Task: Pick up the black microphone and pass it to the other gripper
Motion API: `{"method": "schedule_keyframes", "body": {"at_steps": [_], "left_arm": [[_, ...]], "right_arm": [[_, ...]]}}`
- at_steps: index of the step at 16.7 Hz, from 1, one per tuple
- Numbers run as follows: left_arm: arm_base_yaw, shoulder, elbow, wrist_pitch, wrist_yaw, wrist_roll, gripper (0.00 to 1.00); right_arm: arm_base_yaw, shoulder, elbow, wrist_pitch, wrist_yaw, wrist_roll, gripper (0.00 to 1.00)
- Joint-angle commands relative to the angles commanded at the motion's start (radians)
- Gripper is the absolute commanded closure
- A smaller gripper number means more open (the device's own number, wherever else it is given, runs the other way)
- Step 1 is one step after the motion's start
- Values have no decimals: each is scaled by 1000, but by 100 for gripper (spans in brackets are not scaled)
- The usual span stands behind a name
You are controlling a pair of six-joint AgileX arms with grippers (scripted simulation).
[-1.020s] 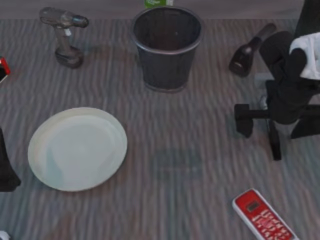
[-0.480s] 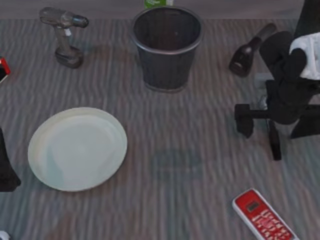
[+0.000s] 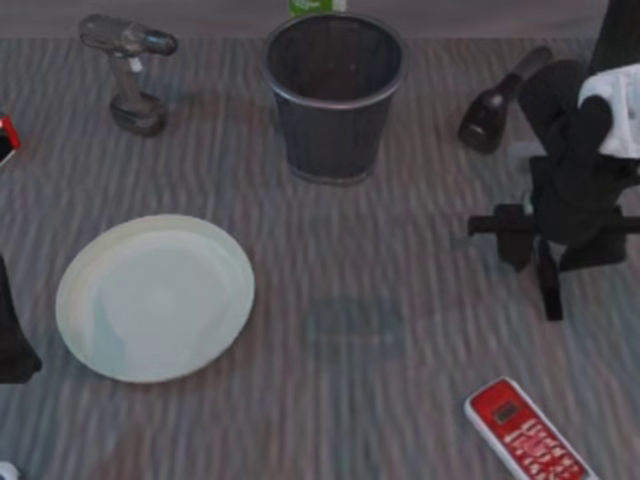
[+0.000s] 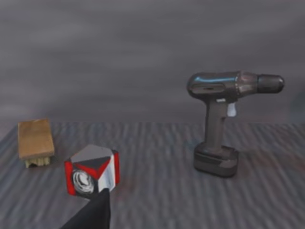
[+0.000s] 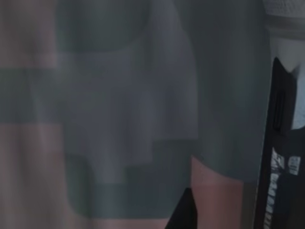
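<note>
The black microphone [image 3: 549,295] lies on the table at the right, its slim handle pointing toward the front edge. My right gripper [image 3: 550,250] hangs straight over it, open, with one finger on each side of the handle and a gap showing on both sides. The right wrist view has the microphone [image 5: 281,157] along one edge, its silver mesh head at the top, and one black fingertip [image 5: 183,214] apart from it. The other gripper, my left gripper [image 3: 12,340], is parked at the left edge, open and holding nothing.
A dark wastebasket [image 3: 335,95] stands at the back centre, a power drill [image 3: 128,70] back left, a black flashlight [image 3: 500,100] back right. A white plate [image 3: 155,298] lies left of centre and a red phone [image 3: 525,435] front right. The left wrist view shows a red-and-white cube [image 4: 93,169] and a wooden block [image 4: 35,140].
My right gripper's fingers have drawn inward toward the microphone handle. The arm has hardly shifted, and the left arm has not moved.
</note>
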Motion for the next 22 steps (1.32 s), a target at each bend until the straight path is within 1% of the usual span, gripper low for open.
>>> {"method": "schedule_keyframes", "body": {"at_steps": [7, 8, 9, 11, 13, 16, 19, 22], "left_arm": [[0, 0, 0, 0, 0, 0, 0], [0, 0, 0, 0, 0, 0, 0], [0, 0, 0, 0, 0, 0, 0], [0, 0, 0, 0, 0, 0, 0], [0, 0, 0, 0, 0, 0, 0], [0, 0, 0, 0, 0, 0, 0], [0, 0, 0, 0, 0, 0, 0], [0, 0, 0, 0, 0, 0, 0]], "right_arm": [[0, 0, 0, 0, 0, 0, 100], [1, -54, 24, -19, 12, -8, 100], [1, -54, 23, -19, 12, -8, 100], [1, -60, 17, 13, -1, -15, 100], [1, -73, 2, 85, -28, -28, 100], [-2, -103, -36, 261, -91, -59, 100], [-6, -146, -97, 476, -171, -99, 100], [-10, -200, -172, 721, -261, -145, 100]]}}
